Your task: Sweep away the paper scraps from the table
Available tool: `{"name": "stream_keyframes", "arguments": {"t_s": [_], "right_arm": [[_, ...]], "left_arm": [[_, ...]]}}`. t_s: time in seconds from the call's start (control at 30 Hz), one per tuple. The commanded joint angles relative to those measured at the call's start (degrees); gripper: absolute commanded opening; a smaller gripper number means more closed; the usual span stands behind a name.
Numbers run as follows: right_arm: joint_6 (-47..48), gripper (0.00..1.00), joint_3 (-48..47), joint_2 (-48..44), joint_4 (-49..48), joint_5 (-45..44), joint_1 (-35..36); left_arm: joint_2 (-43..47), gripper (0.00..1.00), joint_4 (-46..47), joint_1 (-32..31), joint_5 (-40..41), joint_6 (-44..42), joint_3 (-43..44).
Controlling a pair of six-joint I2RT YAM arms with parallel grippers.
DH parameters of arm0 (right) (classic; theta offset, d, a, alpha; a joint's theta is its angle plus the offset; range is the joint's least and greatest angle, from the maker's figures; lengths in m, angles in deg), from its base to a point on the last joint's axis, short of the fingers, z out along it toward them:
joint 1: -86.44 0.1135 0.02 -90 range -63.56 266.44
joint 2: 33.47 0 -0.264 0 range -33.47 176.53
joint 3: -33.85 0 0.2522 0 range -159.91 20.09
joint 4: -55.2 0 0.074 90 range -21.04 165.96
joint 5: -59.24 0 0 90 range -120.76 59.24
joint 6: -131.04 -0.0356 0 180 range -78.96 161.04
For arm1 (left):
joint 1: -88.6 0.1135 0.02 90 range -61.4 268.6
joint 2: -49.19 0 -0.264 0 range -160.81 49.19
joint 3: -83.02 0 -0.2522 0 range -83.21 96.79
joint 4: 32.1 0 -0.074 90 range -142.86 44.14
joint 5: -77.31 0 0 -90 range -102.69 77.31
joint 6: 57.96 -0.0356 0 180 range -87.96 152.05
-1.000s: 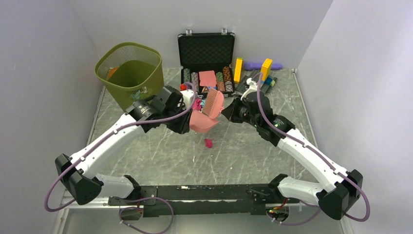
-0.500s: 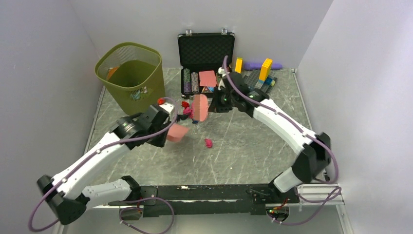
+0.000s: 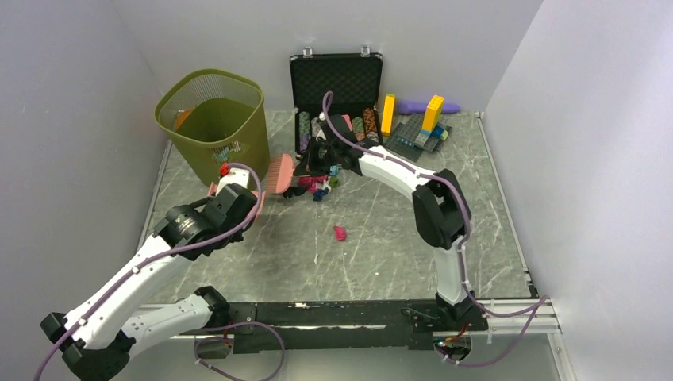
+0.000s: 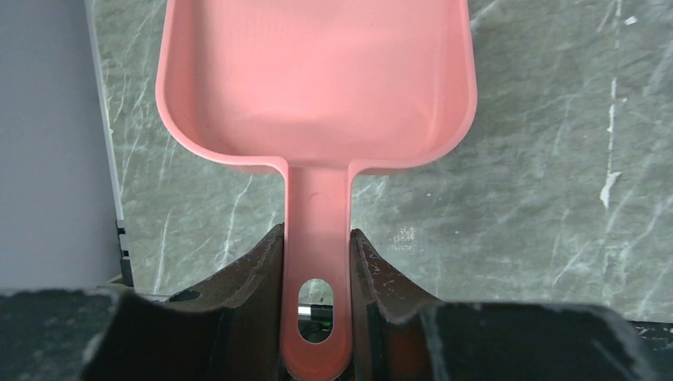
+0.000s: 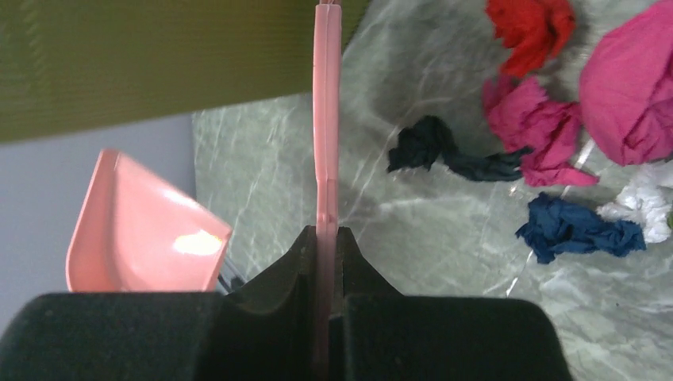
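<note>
Pink brush (image 3: 278, 173) sits just left of the paper scraps (image 3: 316, 187) heaped upper-centre on the desk (image 3: 381, 254) seen from above; at the left wrist, the left claw (image 4: 316, 238) grips an empty dustpan (image 4: 317, 79) by its handle, likely to catch them; at the right wrist, the right claw (image 5: 325, 234) pinches the brush edge-on, scraps upper right.

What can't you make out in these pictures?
- Left wrist view: the dustpan has its front lip cut off by the top edge.
- Top view: the dustpan is almost wholly hidden behind the left arm.
- Right wrist view: the brush is edge-on, its bristles cut off by the top edge.
- Top view: the right arm covers part of the paper scraps.
</note>
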Motion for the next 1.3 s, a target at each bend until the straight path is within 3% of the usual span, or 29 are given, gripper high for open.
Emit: {"name": "stream_keyframes", "arguments": {"t_s": [0.0, 0.13, 0.4, 0.5, 0.63, 0.73, 0.83, 1.03, 1.27], "right_arm": [[-10.7, 0.0, -4.8, 4.2, -0.9, -5.7, -0.9], [-13.5, 0.0, -2.9, 3.9, 4.0, -10.2, -2.3], [-15.1, 0.0, 7.3, -6.1, 16.3, -19.3, -5.7], [-13.7, 0.0, 13.0, -11.7, 16.3, -19.1, -6.1], [-9.7, 0.0, 20.6, -19.8, 9.4, -11.6, -7.3], [-4.4, 0.0, 20.4, -23.5, 8.8, -6.4, -7.9], [4.2, 0.0, 16.0, -25.0, 14.9, -2.2, -8.1], [21.8, 0.0, 12.9, -24.8, 30.3, 8.0, -5.5], [29.8, 0.0, 14.7, -22.1, 40.0, -0.6, 0.6]], "left_arm": [[-0.7, 0.0, 1.3, 0.4, 2.5, 0.3, -0.8], [-1.9, 0.0, 2.7, 0.5, 1.7, -0.5, -1.0], [-5.3, 0.0, 7.6, 0.4, -5.6, -5.4, -1.5], [-6.9, 0.0, 10.3, 0.4, -9.3, -7.7, -1.9], [-7.5, 0.0, 14.1, 0.2, -16.6, -9.4, -3.2], [-7.3, 0.0, 16.7, -0.2, -22.8, -11.1, -4.2], [-6.9, 0.0, 16.9, -0.4, -26.7, -11.7, -4.7], [-3.9, 0.0, 11.5, -0.4, -21.5, -9.9, -3.4], [-2.3, 0.0, 9.4, -0.5, -21.8, -10.9, -1.3]]}}
